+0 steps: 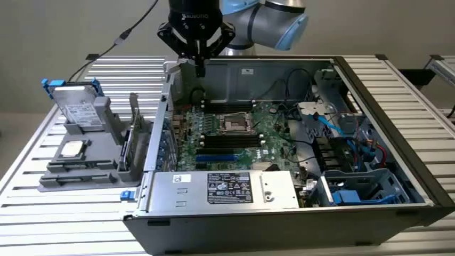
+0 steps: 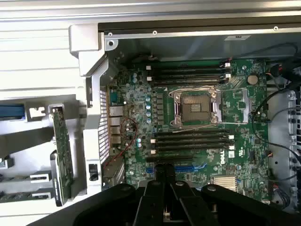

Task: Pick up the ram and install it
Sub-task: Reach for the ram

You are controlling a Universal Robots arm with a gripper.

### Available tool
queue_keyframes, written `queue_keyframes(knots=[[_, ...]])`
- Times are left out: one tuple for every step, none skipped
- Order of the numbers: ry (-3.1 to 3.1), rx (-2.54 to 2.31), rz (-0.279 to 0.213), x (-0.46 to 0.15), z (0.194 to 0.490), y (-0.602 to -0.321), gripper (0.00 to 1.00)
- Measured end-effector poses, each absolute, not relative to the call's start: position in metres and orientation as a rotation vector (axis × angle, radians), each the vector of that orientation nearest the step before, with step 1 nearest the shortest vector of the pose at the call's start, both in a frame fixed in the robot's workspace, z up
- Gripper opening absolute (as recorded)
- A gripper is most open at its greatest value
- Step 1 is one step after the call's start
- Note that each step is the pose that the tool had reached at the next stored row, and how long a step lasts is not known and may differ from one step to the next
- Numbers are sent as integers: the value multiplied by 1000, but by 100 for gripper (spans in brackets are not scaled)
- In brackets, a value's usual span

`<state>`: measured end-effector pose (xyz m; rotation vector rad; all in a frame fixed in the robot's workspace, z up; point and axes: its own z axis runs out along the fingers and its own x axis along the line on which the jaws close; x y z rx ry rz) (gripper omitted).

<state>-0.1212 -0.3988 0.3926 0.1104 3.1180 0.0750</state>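
Observation:
My gripper point(image 1: 200, 68) hangs shut above the back corner of the open computer case point(image 1: 398, 133), on the exterior view's left. In the wrist view its fingertips point(image 2: 165, 173) are pressed together, and I can make out nothing between them. Below lies the green motherboard point(image 2: 237, 101), with one bank of long black memory slots point(image 2: 188, 73) on one side of the CPU socket point(image 2: 195, 107) and another bank point(image 2: 193, 140) on the other side. I cannot pick out the ram with certainty in either view.
A grey holder point(image 1: 78, 160) stands outside the case on the exterior view's left, with a drive point(image 1: 74, 109) and a green card point(image 2: 62, 150) set on edge. A silver power supply point(image 1: 227, 189) fills the case's near end. Cables and drive bays point(image 1: 355, 160) crowd the exterior view's right.

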Motion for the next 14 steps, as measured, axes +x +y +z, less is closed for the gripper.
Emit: queue_keyframes(knots=[[3118, 110, 75, -121, 393, -399, 10], [3118, 110, 75, -121, 393, -399, 10], [3118, 110, 75, -121, 393, -399, 10], [3118, 110, 75, -121, 393, -399, 10], [3118, 110, 75, -121, 393, -399, 10], [3118, 110, 75, -121, 393, -399, 10], [3118, 111, 75, -122, 393, -398, 10], [3118, 111, 75, -124, 393, -397, 10], [3118, 110, 75, -128, 393, -396, 10], [3118, 111, 75, -132, 393, -395, 10], [3118, 111, 75, -137, 393, -394, 10], [3118, 110, 75, -141, 392, -393, 10], [3118, 110, 75, -146, 392, -392, 10], [3118, 111, 75, -150, 392, -391, 10]])
